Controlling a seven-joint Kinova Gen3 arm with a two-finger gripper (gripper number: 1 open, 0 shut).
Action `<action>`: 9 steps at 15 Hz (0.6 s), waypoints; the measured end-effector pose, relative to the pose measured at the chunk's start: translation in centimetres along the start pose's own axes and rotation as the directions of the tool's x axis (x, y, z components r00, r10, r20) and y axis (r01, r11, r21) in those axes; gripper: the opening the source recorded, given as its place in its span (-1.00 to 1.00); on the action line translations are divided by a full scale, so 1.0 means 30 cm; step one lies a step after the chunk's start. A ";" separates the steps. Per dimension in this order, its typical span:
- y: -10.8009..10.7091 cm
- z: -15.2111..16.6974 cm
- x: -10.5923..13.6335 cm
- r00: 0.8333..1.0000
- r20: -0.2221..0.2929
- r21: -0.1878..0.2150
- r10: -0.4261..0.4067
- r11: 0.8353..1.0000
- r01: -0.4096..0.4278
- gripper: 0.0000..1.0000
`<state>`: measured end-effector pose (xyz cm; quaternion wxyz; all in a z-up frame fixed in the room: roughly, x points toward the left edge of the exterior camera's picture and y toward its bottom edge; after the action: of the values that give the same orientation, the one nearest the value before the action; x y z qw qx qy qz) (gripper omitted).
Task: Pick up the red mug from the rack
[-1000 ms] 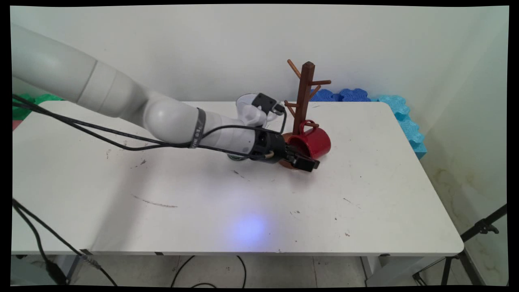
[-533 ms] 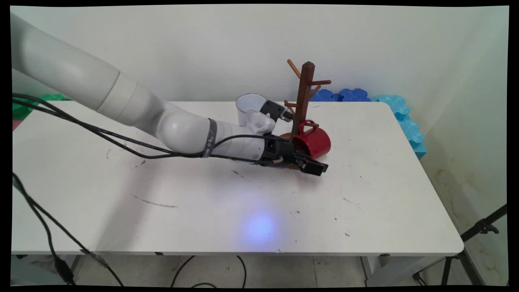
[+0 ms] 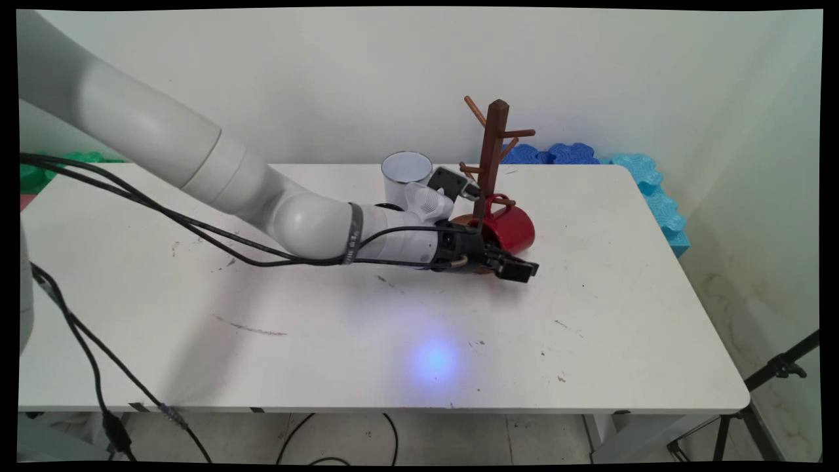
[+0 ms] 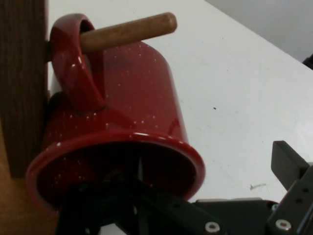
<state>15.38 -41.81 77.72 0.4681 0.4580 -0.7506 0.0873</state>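
Jaws stand apart: on the gripper (image 3: 518,267), one finger (image 4: 286,164) shows in the hand view out over bare table (image 3: 328,328), clear of the mug wall. The other seems to reach into the mouth of the red mug (image 4: 127,112), though the dark there hides its tip. Nothing is clamped, and you cannot tell from either view whether the inner finger touches the rim. In the main view the red mug lies just beside the gripper, at about 11 o'clock from the fingertips. It is tipped on its side with its mouth turned toward the hand. Its handle (image 4: 73,63) is threaded over a low peg (image 4: 128,32) of the mug tree (image 3: 493,154), hard against the post. The body looks to rest low by the tree's base. Judge the mug as speckled enamel or glazed ware: rigid, fairly light, glossy and so slippery under the pads, and liable to chip if knocked against the wood. The rim wall, pinched inside and out, looks the surest place for you to hold, since the handle is taken up by the peg. Farther off, at about 10 o'clock from the tree's foot, a white cup (image 3: 405,174) stands upright, partly behind the wrist. Beyond the table's far edge, at about 1 o'clock, blue foam tiles (image 3: 570,154) lean at the wall.
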 end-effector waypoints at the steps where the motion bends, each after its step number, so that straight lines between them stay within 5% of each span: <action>1: 0.002 0.004 -0.006 1.000 0.000 0.007 -0.008 1.000 0.008 1.00; 9: 0.014 -0.004 -0.036 0.999 -0.020 0.028 -0.026 0.999 0.027 1.00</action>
<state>15.30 -40.85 77.07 0.4700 0.4735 -0.7387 0.0960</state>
